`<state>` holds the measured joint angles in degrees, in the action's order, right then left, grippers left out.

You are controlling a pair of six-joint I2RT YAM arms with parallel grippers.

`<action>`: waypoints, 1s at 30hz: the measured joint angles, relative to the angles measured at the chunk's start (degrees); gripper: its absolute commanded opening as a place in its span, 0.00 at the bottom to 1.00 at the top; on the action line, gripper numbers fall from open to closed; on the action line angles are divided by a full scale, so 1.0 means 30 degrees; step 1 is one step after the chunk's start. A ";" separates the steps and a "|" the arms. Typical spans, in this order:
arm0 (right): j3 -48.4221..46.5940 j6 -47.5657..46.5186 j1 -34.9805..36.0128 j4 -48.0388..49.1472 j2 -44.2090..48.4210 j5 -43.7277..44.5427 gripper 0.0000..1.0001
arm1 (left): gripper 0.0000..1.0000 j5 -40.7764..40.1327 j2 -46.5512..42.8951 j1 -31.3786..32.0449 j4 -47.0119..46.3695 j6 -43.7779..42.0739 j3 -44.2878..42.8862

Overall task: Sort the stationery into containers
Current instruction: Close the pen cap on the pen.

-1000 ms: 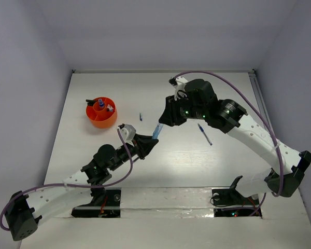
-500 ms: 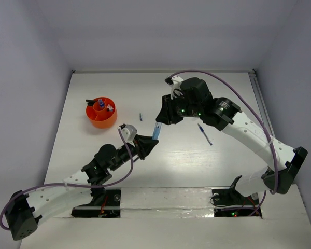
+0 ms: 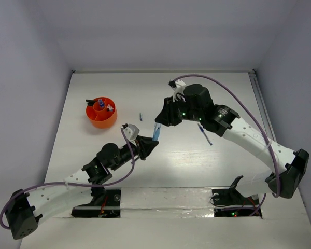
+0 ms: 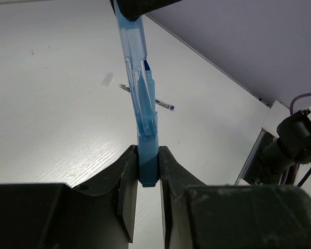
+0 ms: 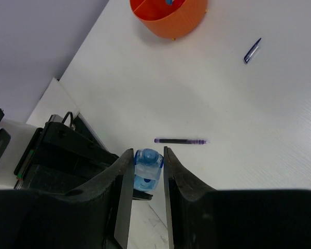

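A blue marker with a clear blue cap hangs above the table's middle, held at both ends. My left gripper is shut on its solid blue lower end. My right gripper is shut on the cap end from above. In the left wrist view the marker runs straight up from my left gripper into the right gripper's black fingers. The orange cup, with dividers and a few pieces inside, stands at the left. It also shows in the right wrist view, where the cup lies beyond my right gripper.
A thin blue pen lies right of centre, partly under the right arm. A small blue piece lies between cup and grippers. A purple pen lies on the table below the left gripper. Walls close in the table at the back and sides.
The right arm's wrist has shifted a little to the left and turned. Both grippers keep their hold on the blue marker, which has barely moved.
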<state>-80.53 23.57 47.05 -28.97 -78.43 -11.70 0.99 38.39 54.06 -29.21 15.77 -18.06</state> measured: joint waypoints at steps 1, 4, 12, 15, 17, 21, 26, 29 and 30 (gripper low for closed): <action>0.0328 0.0087 0.0007 0.0372 0.0117 -0.0036 0.12 | 0.00 0.0000 0.0022 0.0000 0.0044 0.0015 -0.0007; 0.1217 0.0386 0.0102 0.1268 0.0656 -0.0036 0.11 | 0.00 0.0015 0.0022 0.0000 0.0073 0.0080 -0.0007; 0.3730 0.1239 0.0678 0.3271 0.2302 0.0255 0.10 | 0.00 -0.0576 0.0029 0.0160 -0.0568 0.0270 -0.0554; 0.4197 0.1464 0.0801 0.3891 0.2521 0.0306 0.10 | 0.00 -0.0685 0.0066 0.0160 -0.0597 0.0328 -0.0554; 0.4371 0.1559 0.0852 0.4102 0.2601 0.0393 0.10 | 0.00 -0.0714 0.0168 0.0160 -0.0605 0.0350 -0.0554; 0.4612 0.1581 0.0998 0.4401 0.2608 0.0729 0.10 | 0.00 -0.0729 0.0539 0.0160 -0.0721 0.0423 -0.0576; 0.5187 0.1610 0.1290 0.5151 0.2645 0.1326 0.05 | 0.00 -0.0991 0.0699 0.0160 -0.0474 0.0444 -0.0634; 0.5792 0.1734 0.1457 0.5850 0.2681 0.1690 0.00 | 0.00 -0.1253 0.0729 0.0168 0.0291 0.0452 -0.0852; 0.6018 0.1800 0.1479 0.6084 0.2710 0.1785 0.00 | 0.00 -0.1355 0.0743 0.0182 0.0561 0.0444 -0.0940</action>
<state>-62.48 28.97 51.48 -10.72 -70.30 -6.35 -3.07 40.62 54.61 -27.53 17.10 -20.88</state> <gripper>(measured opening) 0.315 0.149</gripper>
